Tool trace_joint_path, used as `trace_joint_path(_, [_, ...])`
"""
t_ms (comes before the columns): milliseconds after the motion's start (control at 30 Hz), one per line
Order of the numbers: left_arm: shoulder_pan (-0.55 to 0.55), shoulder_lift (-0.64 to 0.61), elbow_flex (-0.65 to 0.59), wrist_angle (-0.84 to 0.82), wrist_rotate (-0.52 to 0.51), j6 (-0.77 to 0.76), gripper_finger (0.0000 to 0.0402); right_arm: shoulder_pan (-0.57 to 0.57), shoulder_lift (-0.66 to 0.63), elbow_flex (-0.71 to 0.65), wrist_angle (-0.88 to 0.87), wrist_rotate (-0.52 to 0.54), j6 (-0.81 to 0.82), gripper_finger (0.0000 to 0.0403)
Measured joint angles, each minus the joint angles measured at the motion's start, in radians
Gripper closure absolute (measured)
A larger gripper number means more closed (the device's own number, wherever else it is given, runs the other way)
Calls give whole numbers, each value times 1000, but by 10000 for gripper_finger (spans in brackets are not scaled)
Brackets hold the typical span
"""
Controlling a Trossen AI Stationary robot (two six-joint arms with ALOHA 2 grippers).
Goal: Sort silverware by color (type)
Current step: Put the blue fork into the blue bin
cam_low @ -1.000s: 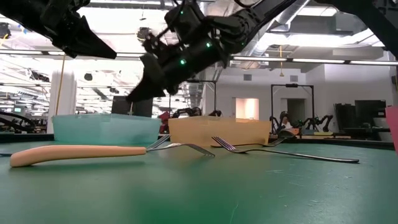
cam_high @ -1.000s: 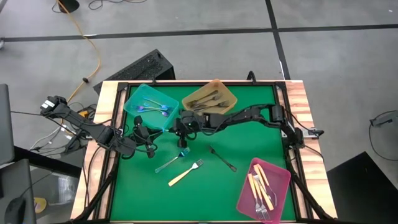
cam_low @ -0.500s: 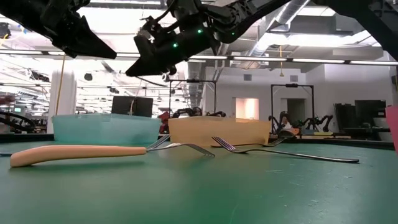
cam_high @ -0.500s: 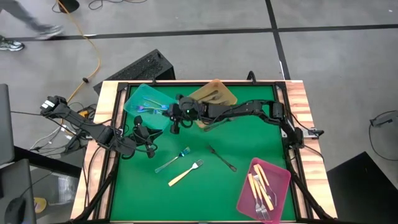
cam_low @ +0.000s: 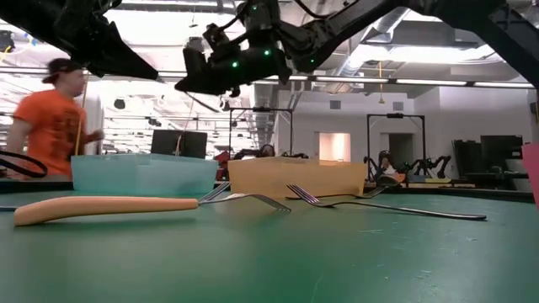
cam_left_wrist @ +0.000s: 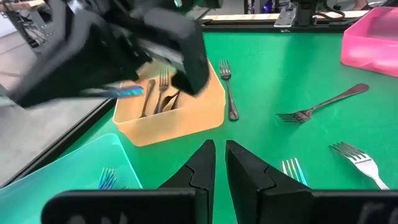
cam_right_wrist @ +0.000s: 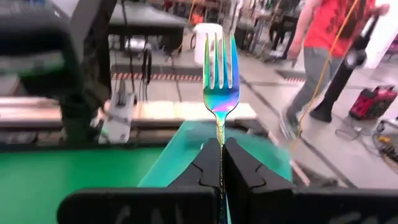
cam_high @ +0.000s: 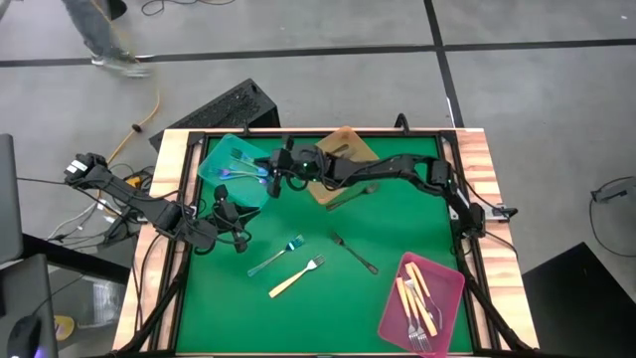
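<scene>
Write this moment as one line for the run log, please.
right gripper: shut on iridescent fork, over teal tray | left gripper: shut, empty, waiting | on mat: four forks

Grey concrete floor (cam_high: 328, 30) around my table, dark seam lines crossing it. Orange cable (cam_high: 147, 104) snaking across floor toward table corner. Black box standing on floor just beside table's far edge. Person in orange shirt (cam_low: 57, 118) walking past at back of room. I see open hall beyond: white ceiling beams, bright overhead strip lights, white walls, dark monitors (cam_low: 501, 151) on desks, red machine (cam_right_wrist: 374, 101) on floor.
</scene>
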Motion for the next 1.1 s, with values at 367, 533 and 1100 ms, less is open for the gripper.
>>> trace_joint_path(367, [0, 0, 0, 0, 0, 6, 377, -40, -1, 2, 95, 19, -1, 376])
trace_joint_path(533, [0, 0, 0, 1, 0, 4, 377, -45, 73, 7, 217, 23, 39, 376])
trace_joint_path(1100, [1, 0, 0, -14, 3, -7, 377, -53, 323, 345, 80, 22, 19, 376])
